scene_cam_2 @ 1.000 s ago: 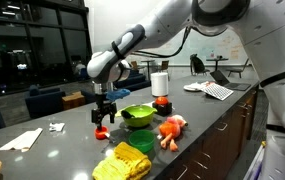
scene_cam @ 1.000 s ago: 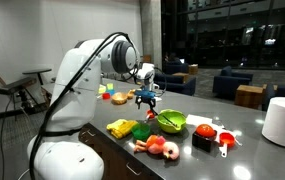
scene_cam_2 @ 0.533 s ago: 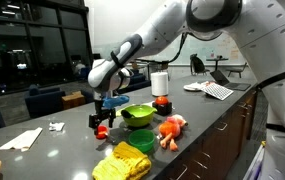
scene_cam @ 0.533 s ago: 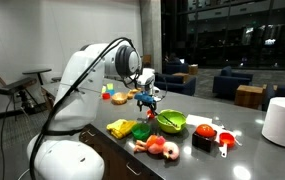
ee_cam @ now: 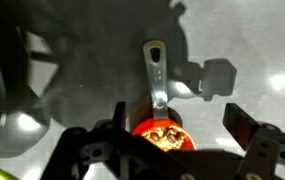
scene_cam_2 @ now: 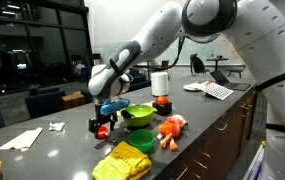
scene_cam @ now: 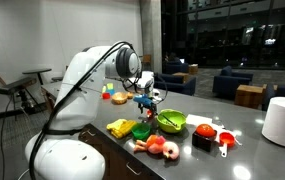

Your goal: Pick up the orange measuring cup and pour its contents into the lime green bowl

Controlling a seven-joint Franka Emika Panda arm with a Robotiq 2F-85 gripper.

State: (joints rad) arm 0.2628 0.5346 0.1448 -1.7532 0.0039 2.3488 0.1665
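**Open gripper [ee_cam: 174, 140] over orange measuring cup [ee_cam: 162, 133]**

Wrist view: 2 fingers [ee_cam: 257, 145] spread wide, gripping nothing. 1 orange measuring cup sits btwn them on counter [ee_cam: 252, 40], filling seen only here. Ext view: 1 lime green bowl [scene_cam: 172, 121] just beside gripper, only bowl's edge in wrist view.

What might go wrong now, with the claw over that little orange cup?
1. The gripper is open, with the orange measuring cup between its jaws in the wrist view. The cup looks full, so an off-centre squeeze may tip it and spill the contents.
2. The lime green bowl sits close beside the cup in an exterior view, so the lift might bump its rim.
3. Other things crowd the counter nearby, and a wide swing may knock them.
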